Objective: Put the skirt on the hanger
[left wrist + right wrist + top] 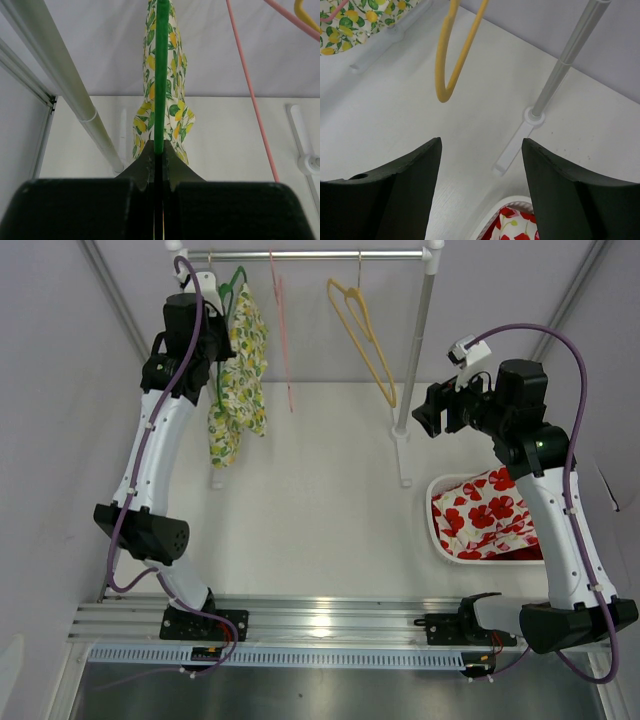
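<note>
skirt [245, 360] hangs on hanger [160, 75] under rail [320, 255], left fingers [148, 161] clamped on hanger, right fingers [432, 412] apart, empty; hanging step looks near done, next: seat hook, let go.

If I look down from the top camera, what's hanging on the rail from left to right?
lemon-print skirt on the green hanger → pink hanger → yellow hanger → the rack's white post
</note>
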